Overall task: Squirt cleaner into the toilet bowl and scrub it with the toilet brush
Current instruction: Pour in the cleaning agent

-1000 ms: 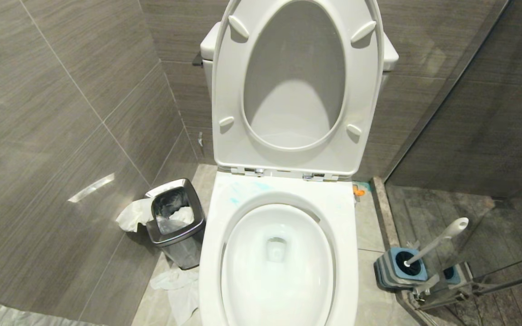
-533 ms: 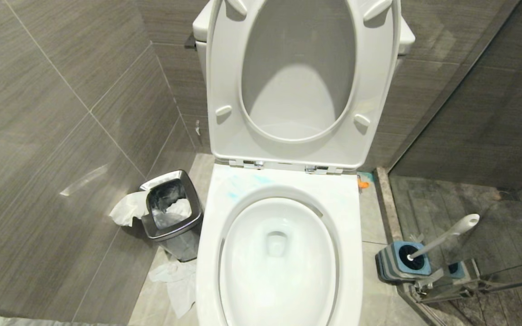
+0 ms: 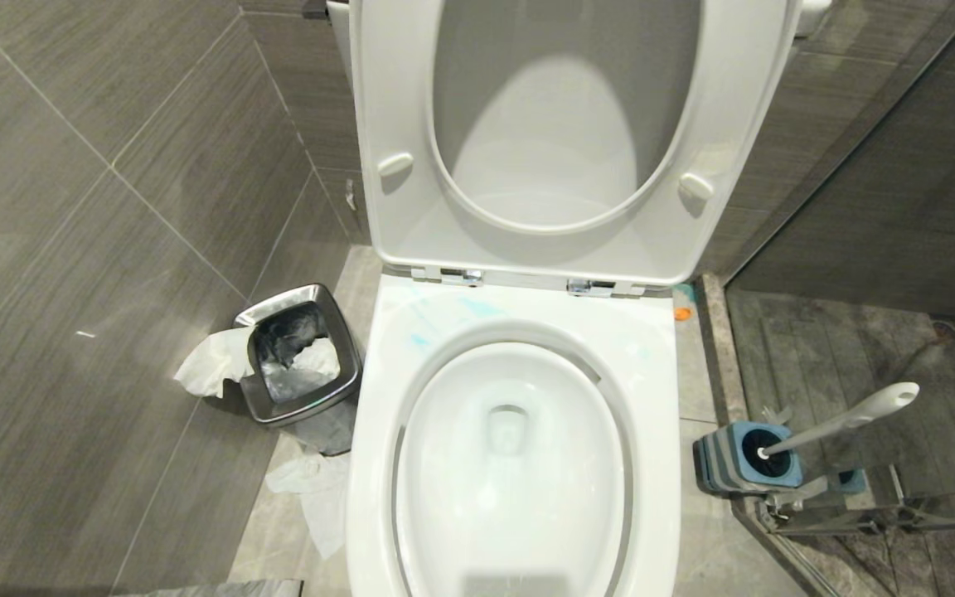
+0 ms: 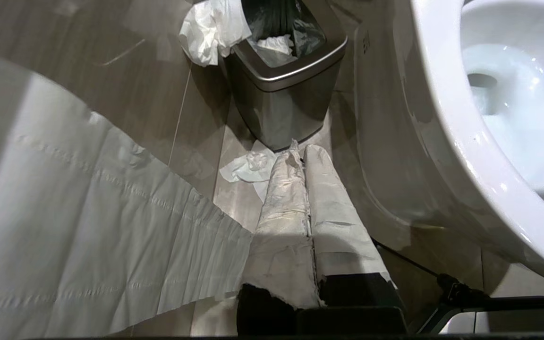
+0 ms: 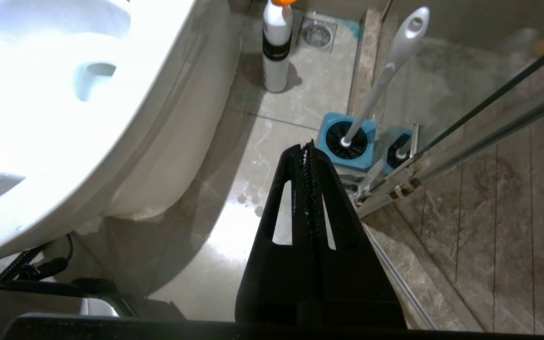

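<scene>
whole head view shifted since a second ago: camera tipped further down and closer, so the raised seat runs off the top now and the rim sits higher in frame. nothing in the room itself moved, just the viewpoint.

toilet bowl (image 3: 511, 464) dead centre, seat and lid up, so the basin is open for access. pale turquoise smears of cleaner (image 3: 477, 308) on the back ledge of the rim, just below the hinges; looks like some landed there rather than in the water. hard to say whether the water itself is tinted.

toilet brush (image 3: 846, 419) parked head-down in its blue-and-grey holder (image 3: 747, 460) on the floor to the robot's right, handle leaning away against the glass partition (image 3: 900, 348). makes sense there, within reach of the right arm.

right gripper (image 5: 310, 153) hanging low beside the bowl, fingers pressed together, holding nothing, roughly aimed toward the brush. white bottle with an orange cap (image 5: 276, 45) standing further back on the floor by the drain.

left gripper (image 4: 300, 153) low on the other side, wrapped fingers closed flat on each other, empty, pointing toward the steel waste bin (image 3: 299, 365) and the crumpled paper (image 3: 312, 489) around it.

guessing still the approach stage: neither arm showing in the head view, brush untouched.
</scene>
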Tool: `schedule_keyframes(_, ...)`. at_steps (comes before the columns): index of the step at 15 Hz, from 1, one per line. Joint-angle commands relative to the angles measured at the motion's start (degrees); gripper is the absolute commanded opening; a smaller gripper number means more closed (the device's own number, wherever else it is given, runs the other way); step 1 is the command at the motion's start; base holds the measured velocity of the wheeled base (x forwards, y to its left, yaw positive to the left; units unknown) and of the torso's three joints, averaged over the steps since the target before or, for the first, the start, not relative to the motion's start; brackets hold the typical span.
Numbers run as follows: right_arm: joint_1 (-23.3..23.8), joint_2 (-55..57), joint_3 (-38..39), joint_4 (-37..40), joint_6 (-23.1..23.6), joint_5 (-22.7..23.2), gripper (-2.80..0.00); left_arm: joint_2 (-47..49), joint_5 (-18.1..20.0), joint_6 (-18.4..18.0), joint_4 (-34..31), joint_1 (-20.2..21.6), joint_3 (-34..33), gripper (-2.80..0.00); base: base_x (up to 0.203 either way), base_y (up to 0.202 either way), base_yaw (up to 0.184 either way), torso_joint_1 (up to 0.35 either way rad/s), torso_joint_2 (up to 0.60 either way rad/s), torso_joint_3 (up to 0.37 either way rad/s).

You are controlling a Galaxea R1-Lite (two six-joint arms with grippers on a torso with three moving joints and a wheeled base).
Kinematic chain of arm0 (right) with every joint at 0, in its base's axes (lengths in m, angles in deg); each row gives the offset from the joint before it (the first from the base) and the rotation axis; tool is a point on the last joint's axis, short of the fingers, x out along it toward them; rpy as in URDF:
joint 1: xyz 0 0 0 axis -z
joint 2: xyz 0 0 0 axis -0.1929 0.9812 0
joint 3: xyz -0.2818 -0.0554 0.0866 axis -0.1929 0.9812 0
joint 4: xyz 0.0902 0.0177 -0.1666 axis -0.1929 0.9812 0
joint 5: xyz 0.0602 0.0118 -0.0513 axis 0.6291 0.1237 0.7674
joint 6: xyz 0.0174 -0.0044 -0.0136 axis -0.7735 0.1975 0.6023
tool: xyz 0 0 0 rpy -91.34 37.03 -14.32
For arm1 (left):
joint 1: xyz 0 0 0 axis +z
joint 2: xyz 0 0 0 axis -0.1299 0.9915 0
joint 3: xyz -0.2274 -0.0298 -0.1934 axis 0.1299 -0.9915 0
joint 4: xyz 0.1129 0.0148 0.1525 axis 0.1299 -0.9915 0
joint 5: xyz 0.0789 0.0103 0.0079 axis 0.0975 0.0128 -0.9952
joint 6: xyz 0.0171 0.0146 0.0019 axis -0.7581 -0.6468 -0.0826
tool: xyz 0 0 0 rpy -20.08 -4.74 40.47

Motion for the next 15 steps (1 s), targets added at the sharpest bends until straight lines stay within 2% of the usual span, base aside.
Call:
schedule_keyframes(1,-0.1,0.0,0.0,0.0,0.0,0.0,-2.80,0.1,0.0,0.0,0.0,0.0,-0.1,-2.80,0.000,0.000,0.000,0.006,0.00,-0.198)
schedule_keyframes(15,0.0,0.0,-0.1,-0.1,-1.9,-0.3,-2.80,0.1,0.1,0.3,0.0,0.0,-0.1,-2.80,0.000,0.000,0.000,0.004,0.00,-0.199)
